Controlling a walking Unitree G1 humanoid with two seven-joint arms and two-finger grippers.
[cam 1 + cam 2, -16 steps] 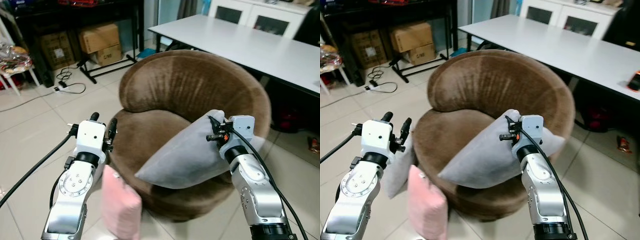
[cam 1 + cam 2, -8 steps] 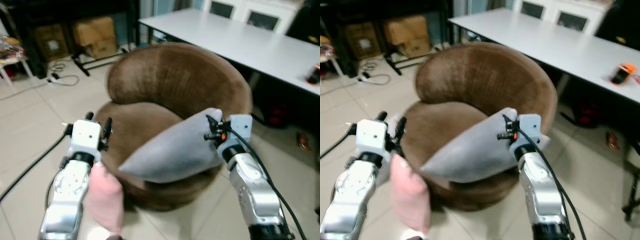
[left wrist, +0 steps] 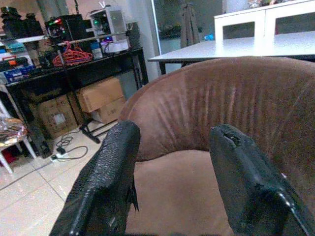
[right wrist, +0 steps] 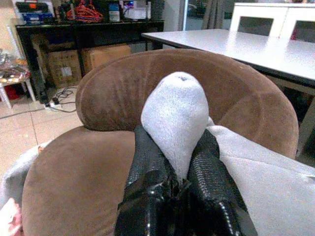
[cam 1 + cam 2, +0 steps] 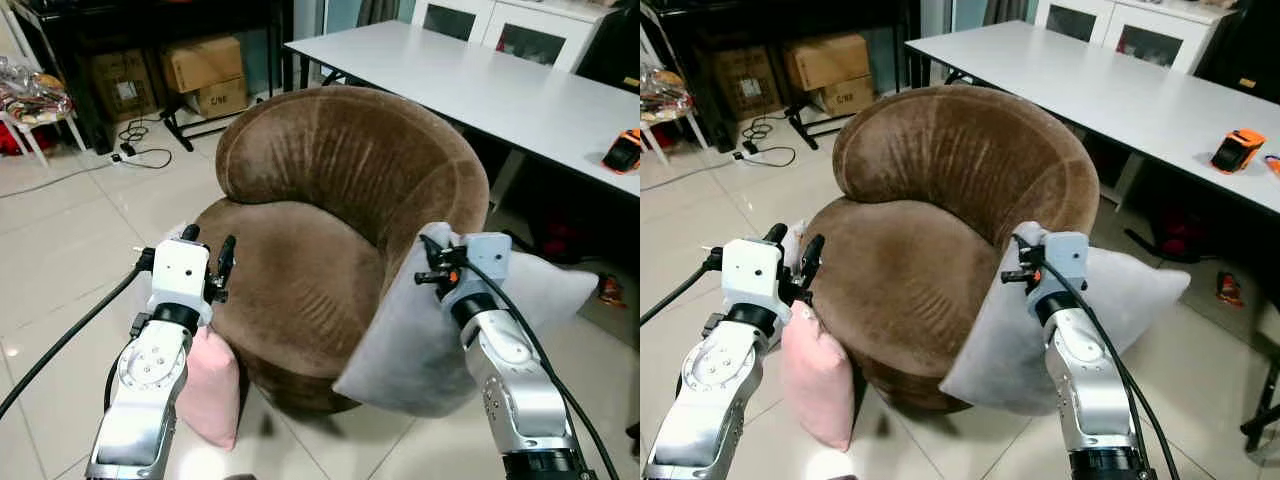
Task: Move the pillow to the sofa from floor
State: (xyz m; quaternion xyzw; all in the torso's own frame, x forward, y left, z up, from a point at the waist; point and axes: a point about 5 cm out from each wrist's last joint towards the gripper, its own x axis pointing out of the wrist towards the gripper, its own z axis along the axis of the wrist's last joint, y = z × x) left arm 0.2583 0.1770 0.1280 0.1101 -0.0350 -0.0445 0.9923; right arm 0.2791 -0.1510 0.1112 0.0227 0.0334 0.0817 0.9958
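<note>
My right gripper (image 5: 432,264) is shut on a corner of the grey pillow (image 5: 425,345). The pillow hangs from it beside the right edge of the round brown sofa (image 5: 340,170), off the seat (image 5: 295,275). In the right wrist view the fingers (image 4: 147,162) pinch the grey corner (image 4: 174,110), with the sofa back behind it. My left gripper (image 5: 208,256) stands open at the seat's left edge with nothing between its fingers (image 3: 115,167). A pink pillow (image 5: 212,385) leans on the sofa's base below my left arm.
A long white table (image 5: 480,80) stands close behind and to the right of the sofa, with an orange object (image 5: 622,150) on it. Cardboard boxes (image 5: 205,72) and floor cables (image 5: 140,140) lie at the back left. A bit of another grey cushion (image 5: 790,238) peeks out by my left gripper.
The camera shifted. The grey pillow, which lay across the front of the seat, now hangs off the sofa's right side, still in my right gripper. The left gripper stays open.
</note>
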